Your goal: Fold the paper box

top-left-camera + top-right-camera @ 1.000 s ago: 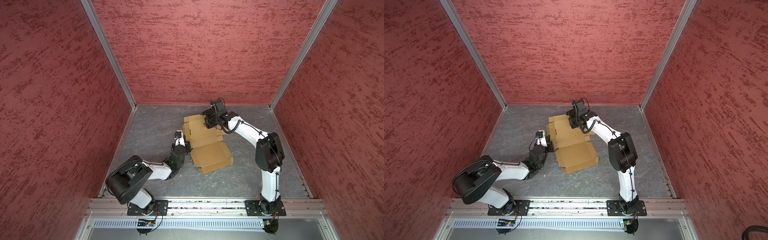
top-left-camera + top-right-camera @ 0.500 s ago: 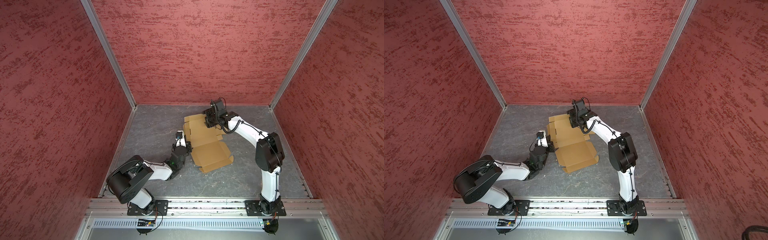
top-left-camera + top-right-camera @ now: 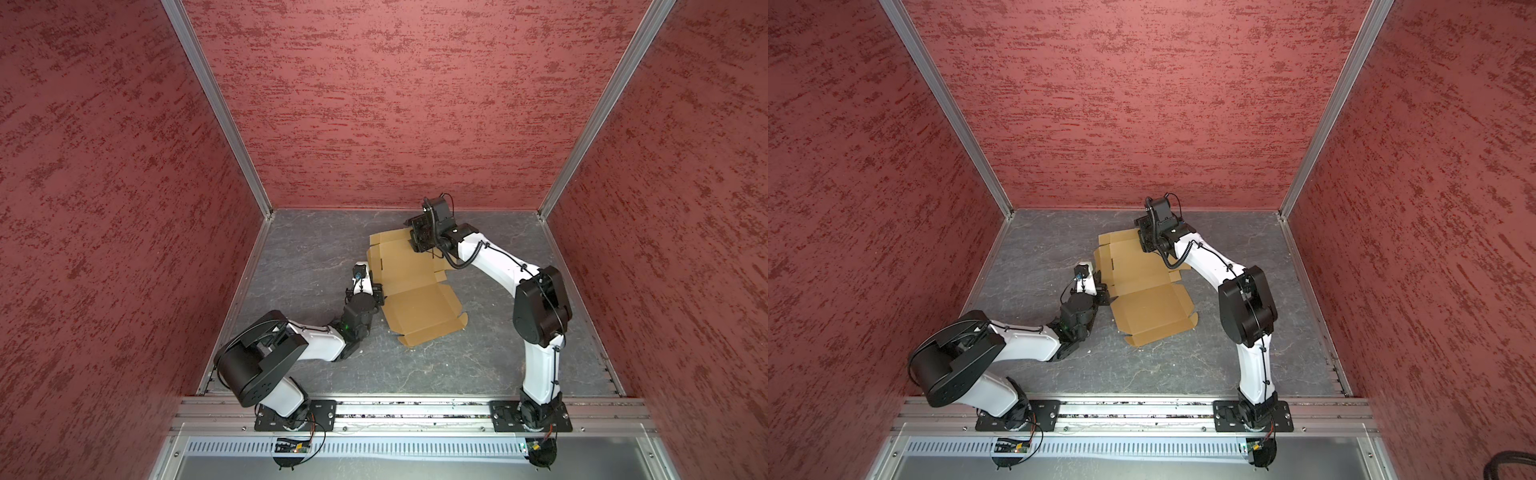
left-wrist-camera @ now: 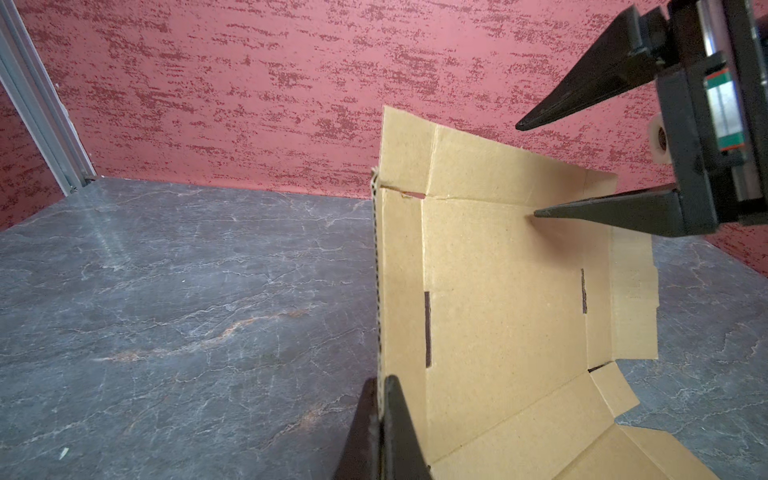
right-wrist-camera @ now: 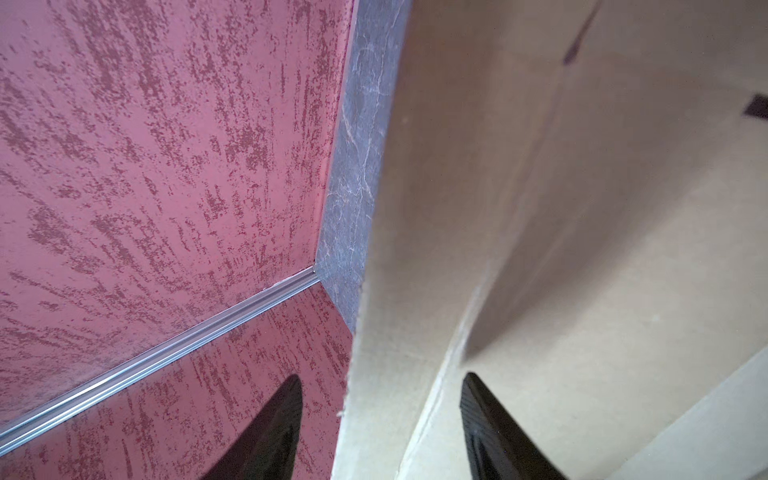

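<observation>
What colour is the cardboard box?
Plain brown, unprinted; the paper box shows best in the left wrist view.

The paper box (image 5: 582, 249) is blurred and cropped in the right wrist view.

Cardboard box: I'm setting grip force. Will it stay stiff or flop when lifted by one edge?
Probably light and stiff: the cardboard box shows flat corrugated panels. It would likely hinge at its creases; the flap pinched by the left end effector stands up.

Brown paper box (image 3: 415, 299); mottled red walls (image 3: 395, 104); grey veined floor (image 3: 307, 257).
</observation>
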`<control>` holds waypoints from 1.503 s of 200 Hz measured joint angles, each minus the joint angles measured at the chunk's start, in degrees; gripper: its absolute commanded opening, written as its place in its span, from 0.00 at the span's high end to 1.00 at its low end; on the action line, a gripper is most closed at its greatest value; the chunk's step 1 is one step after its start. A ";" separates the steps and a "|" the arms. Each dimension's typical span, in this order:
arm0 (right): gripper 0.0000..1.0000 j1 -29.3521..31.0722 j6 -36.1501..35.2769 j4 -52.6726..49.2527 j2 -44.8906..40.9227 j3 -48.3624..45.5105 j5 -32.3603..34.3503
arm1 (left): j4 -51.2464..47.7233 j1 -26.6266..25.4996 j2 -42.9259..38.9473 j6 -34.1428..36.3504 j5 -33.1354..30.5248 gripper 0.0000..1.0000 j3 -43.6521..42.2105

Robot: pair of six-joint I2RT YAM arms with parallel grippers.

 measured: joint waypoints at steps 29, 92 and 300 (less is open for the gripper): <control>0.40 0.00 0.42 0.74 -0.07 -2.08 -0.02 | 0.31 -0.20 0.00 0.83 -0.28 1.00 0.00; 0.52 -0.04 0.76 2.49 -0.07 -2.38 -0.11 | 0.70 -0.33 0.00 1.77 -0.92 1.00 0.00; 0.47 -0.79 0.72 3.34 0.26 1.44 0.20 | 3.74 -0.98 -0.13 3.41 -1.66 1.00 0.00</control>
